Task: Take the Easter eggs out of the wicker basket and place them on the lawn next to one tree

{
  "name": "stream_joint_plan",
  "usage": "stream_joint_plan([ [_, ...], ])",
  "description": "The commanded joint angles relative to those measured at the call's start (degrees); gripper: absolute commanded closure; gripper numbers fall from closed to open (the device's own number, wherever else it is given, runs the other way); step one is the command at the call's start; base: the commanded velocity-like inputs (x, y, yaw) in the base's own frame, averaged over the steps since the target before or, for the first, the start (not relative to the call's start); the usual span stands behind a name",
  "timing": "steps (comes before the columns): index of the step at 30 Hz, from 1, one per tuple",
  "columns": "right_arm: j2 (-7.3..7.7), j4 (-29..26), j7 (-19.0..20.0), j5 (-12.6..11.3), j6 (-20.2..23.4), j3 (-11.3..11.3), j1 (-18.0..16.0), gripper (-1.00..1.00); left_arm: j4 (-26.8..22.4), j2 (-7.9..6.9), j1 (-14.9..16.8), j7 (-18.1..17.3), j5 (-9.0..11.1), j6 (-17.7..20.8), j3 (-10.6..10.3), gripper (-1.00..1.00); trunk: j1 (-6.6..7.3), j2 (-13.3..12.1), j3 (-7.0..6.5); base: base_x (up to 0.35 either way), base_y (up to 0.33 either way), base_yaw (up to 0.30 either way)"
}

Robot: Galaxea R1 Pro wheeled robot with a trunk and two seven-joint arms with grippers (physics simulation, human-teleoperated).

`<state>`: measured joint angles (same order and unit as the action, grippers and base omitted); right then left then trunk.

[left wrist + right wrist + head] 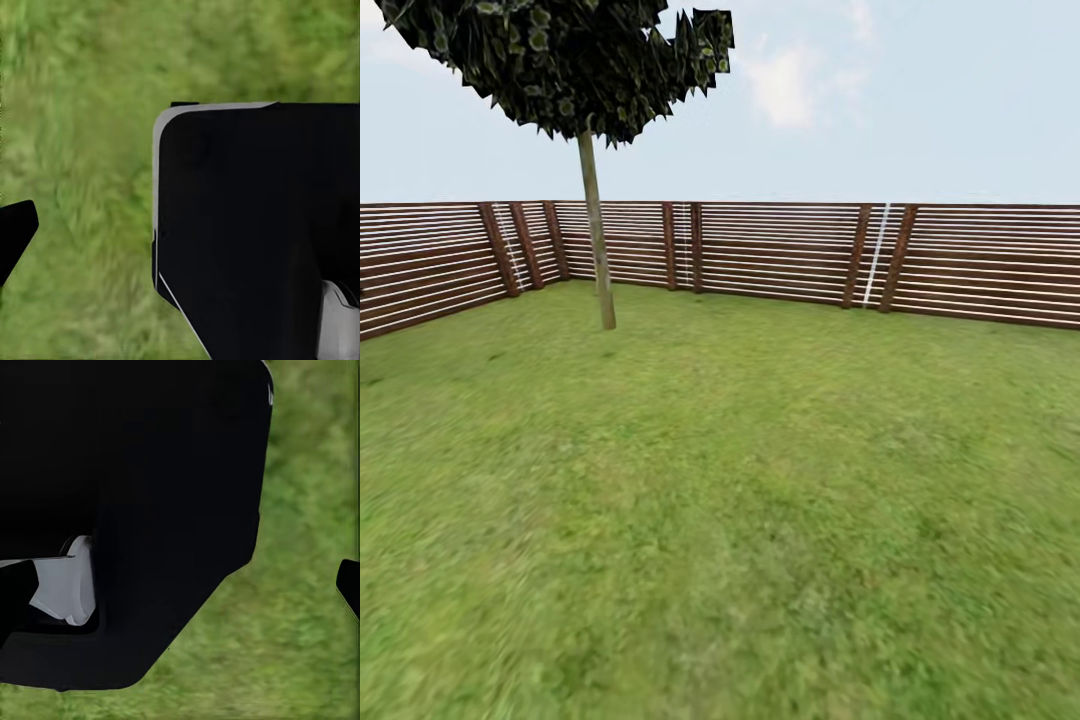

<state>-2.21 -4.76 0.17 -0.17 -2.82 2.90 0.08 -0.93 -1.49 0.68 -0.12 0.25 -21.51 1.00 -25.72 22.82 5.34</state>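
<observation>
A fenced garden lawn [740, 520] is seen; the tree [597, 250] stands ahead, left of centre, so the left arm is judged nearer. Finger state cannot be told; no eggs are seen.

You face a horizontal-slat wooden fence [780, 250] enclosing the far boundary, beneath a pale, lightly clouded sky [920, 100] in daylight.

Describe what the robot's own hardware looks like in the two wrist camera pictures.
Over the lawn, the left wrist view shows a big glossy black body panel with rounded corners, a thin pale grey edge, a light grey part at one corner, and a separate black tip. The right wrist view shows a similar black panel with a light grey inset.
</observation>
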Motion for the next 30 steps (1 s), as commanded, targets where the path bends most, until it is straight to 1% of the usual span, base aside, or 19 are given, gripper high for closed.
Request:
stream_joint_plan([
  [1, 0.01, -0.07, 0.01, -0.02, -0.08, 0.27, 0.01, -1.00, 0.05, 0.00, 0.03, -0.01, 0.02, -0.20, 0.08, -1.00, -0.06, 0.10, 0.10, 0.337, 0.000, 0.000],
  [30, 0.01, -0.07, 0.05, -0.01, -0.08, 0.36, 0.01, -1.00, 0.05, -0.04, 0.02, -0.14, -0.14, -0.28, -0.07, -1.00, -0.06, 0.10, 0.10, 0.338, -0.008, 0.000],
])
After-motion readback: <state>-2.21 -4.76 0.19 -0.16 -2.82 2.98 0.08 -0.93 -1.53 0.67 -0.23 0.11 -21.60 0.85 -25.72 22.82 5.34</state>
